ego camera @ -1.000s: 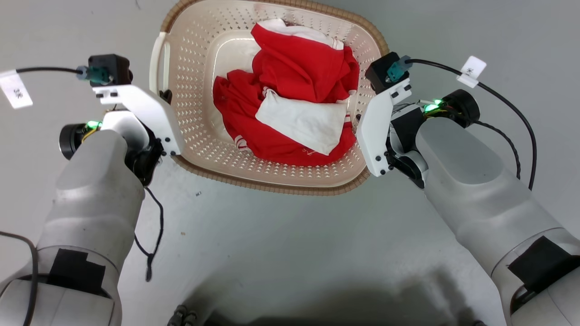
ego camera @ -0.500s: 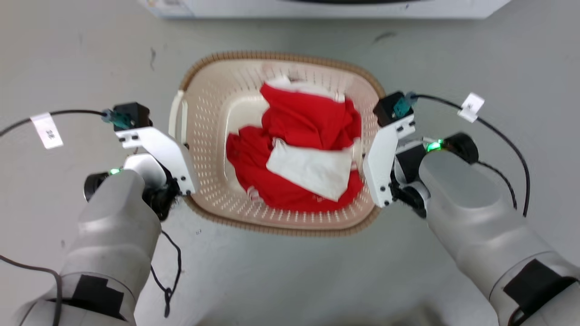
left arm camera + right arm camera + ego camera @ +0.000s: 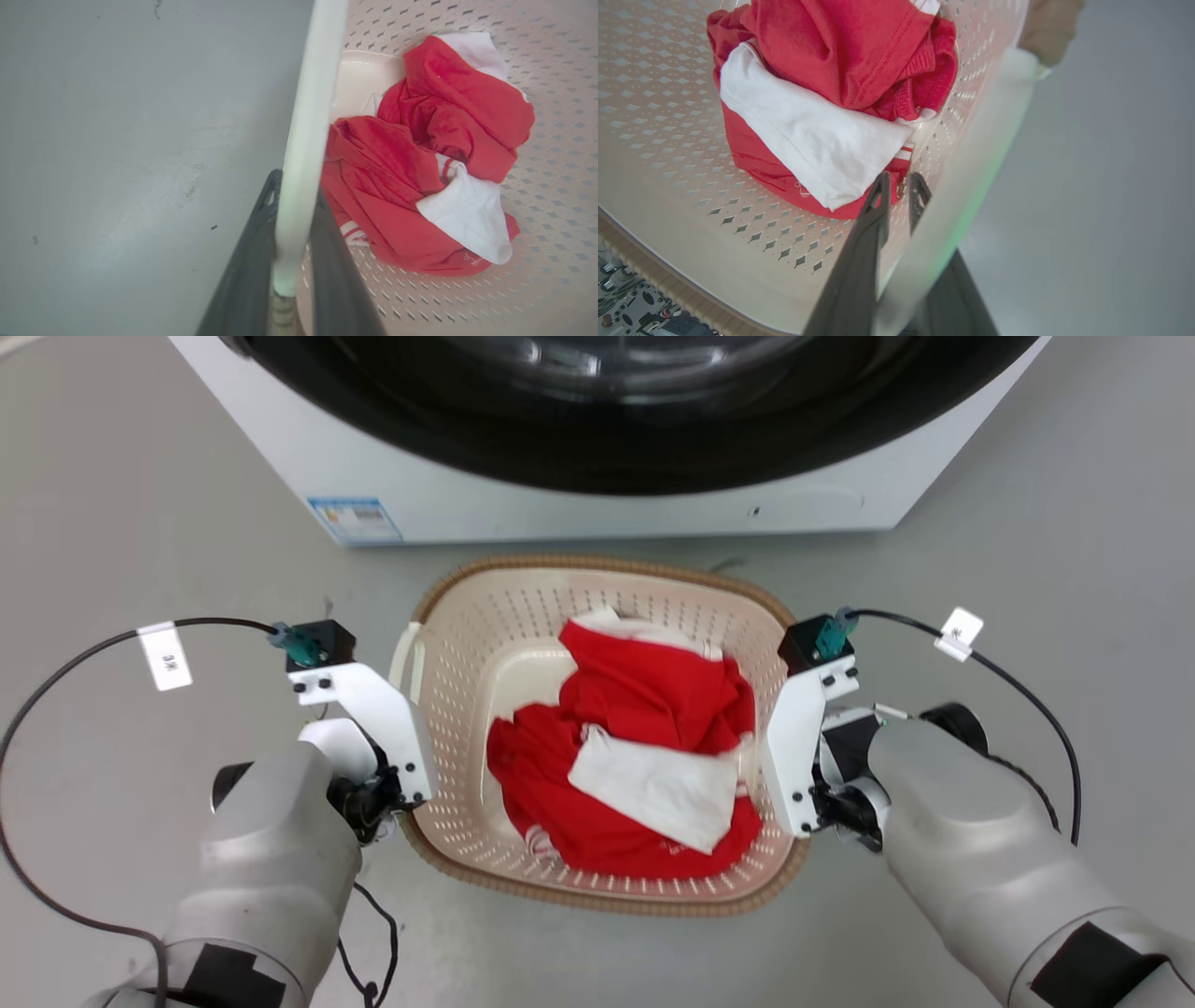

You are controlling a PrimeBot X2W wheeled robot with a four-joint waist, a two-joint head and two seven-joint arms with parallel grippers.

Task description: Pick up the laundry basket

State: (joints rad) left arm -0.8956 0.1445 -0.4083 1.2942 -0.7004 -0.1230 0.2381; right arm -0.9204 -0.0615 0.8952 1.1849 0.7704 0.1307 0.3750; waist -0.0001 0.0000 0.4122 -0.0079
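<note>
My left jaws and right jaws each clamp a side handle (image 3: 303, 140) of the laundry basket (image 3: 467, 709). Grasp done; the lift seems barely begun, if at all.

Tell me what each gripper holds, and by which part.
Both hold the basket: left gripper on its left handle, right gripper on its right handle.

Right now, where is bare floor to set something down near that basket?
Bare floor lies beyond the left gripper and beyond the right gripper. The strip between basket and washer is narrow; clothes crowd the basket's middle.
</note>
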